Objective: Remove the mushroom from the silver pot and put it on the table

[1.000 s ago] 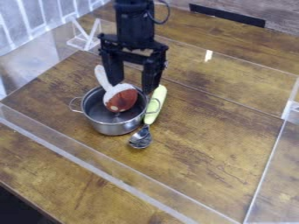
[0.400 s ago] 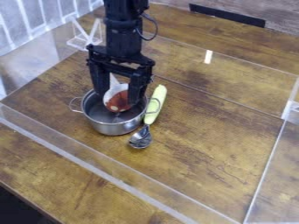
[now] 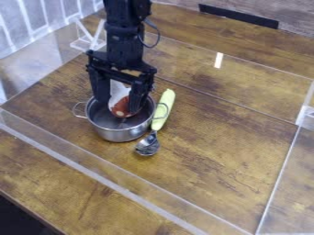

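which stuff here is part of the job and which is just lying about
Part of the job:
- mushroom, inside the pot
- silver pot
- table
- pincer, open, straddling the mushroom

Just lying about:
- spoon with yellow-green handle, beside the pot
- clear acrylic panels
- white object at the back

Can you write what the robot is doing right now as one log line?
gripper: open, over silver pot | mushroom: in pot, between fingers, not gripped | spoon: beside pot

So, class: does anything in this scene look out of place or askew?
Only the mushroom: it lies tilted inside the silver pot rather than standing upright. The open gripper hangs over it. The spoon lies beside the pot on the table. Nothing spilled or damaged.
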Controlling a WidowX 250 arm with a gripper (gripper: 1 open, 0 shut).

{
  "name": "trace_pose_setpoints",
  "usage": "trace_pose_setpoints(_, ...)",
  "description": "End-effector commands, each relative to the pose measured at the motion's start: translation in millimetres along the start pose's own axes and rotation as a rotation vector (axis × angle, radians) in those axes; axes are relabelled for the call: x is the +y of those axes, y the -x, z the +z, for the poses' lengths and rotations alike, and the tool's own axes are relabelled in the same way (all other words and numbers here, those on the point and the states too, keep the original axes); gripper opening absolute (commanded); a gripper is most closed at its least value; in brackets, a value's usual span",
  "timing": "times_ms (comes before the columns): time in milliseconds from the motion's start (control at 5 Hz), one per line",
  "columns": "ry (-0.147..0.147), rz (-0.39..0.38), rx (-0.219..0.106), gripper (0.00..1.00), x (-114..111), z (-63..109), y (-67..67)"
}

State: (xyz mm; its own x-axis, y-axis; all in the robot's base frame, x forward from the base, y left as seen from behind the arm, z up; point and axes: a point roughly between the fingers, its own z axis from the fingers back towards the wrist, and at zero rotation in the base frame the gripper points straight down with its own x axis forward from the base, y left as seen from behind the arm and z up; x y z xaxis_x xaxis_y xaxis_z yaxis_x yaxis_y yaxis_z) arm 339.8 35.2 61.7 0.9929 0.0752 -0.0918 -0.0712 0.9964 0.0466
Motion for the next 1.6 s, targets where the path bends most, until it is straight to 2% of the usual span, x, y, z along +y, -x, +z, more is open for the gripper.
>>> trace_pose_setpoints(0, -0.008, 0.017, -0.044, 1.0, 9.8, 10.9, -4.4)
trace_pose_setpoints(600, -0.03, 0.001, -0.091, 1.0, 8.2, 26.8, -13.2)
trace_pose_setpoints(1400, -0.017, -0.009, -0.083, 1.0, 5.9, 18.2, -14.4)
